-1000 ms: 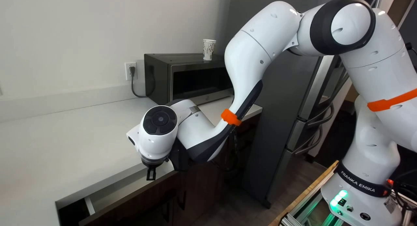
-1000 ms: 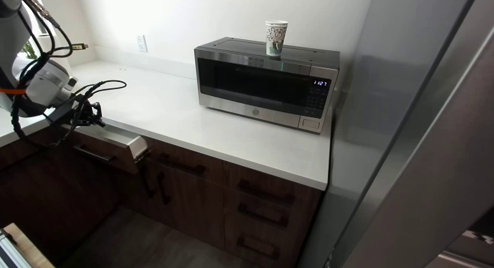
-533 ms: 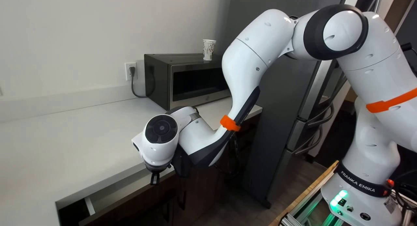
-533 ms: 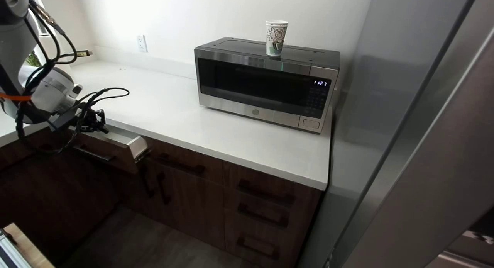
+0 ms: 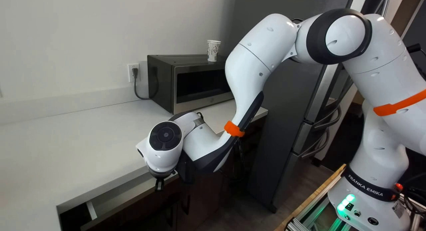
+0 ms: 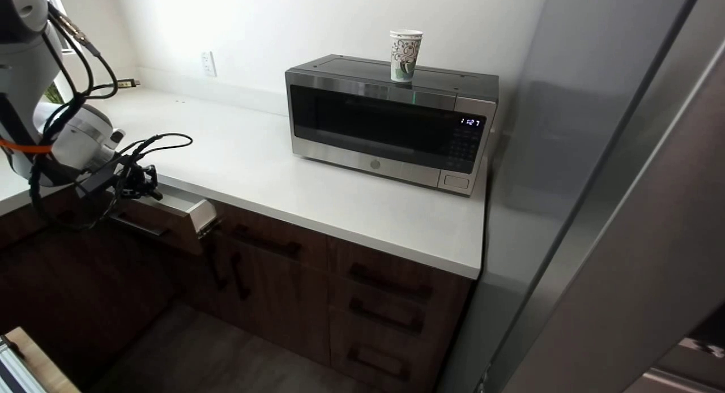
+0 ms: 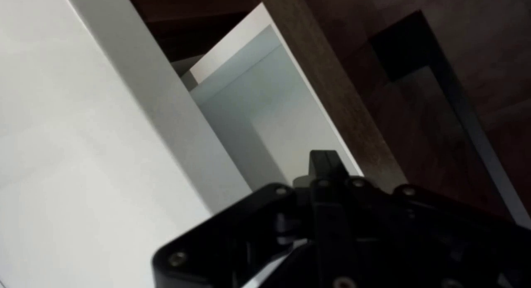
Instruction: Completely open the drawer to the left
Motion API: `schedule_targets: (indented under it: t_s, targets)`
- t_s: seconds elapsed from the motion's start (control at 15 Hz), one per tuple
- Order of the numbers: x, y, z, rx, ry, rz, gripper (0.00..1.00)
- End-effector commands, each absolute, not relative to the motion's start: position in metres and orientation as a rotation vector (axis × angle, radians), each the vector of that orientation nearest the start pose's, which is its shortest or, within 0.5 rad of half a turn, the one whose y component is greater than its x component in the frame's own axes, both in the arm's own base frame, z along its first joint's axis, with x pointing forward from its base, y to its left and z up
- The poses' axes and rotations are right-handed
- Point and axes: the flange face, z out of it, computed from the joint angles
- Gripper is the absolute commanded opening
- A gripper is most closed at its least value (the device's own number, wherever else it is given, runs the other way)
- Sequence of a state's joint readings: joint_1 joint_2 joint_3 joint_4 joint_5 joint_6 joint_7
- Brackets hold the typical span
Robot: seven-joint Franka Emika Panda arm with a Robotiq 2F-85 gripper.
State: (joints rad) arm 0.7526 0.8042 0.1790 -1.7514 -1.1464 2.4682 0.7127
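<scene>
The closed gripper (image 7: 325, 155) is near the open drawer (image 7: 282, 113). The table (image 7: 83, 163) lies left, the drawer's handle (image 7: 464, 113) right.

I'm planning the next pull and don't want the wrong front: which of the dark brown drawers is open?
The wide drawer nearest the pincer. It sticks out, showing its pale inside; the other drawer fronts in view sit flush.

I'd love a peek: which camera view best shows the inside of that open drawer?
The wrist view: from above, it shows a broad stretch inside the drawer, though the jaws hide part. Both exterior views show only a slim strip inside, partly behind the robot arm.
</scene>
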Motion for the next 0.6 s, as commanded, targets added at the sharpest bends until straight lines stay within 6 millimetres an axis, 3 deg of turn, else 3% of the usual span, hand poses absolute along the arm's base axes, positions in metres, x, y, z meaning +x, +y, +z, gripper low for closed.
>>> schedule_targets:
  t_s: [0.0,0.53]
  targets:
    - [0.387,0.518,0.102,-2.915,-1.797,-0.669,0.00]
    - [0.364,0.528,0.110,-2.794,-1.813,-0.507,0.00]
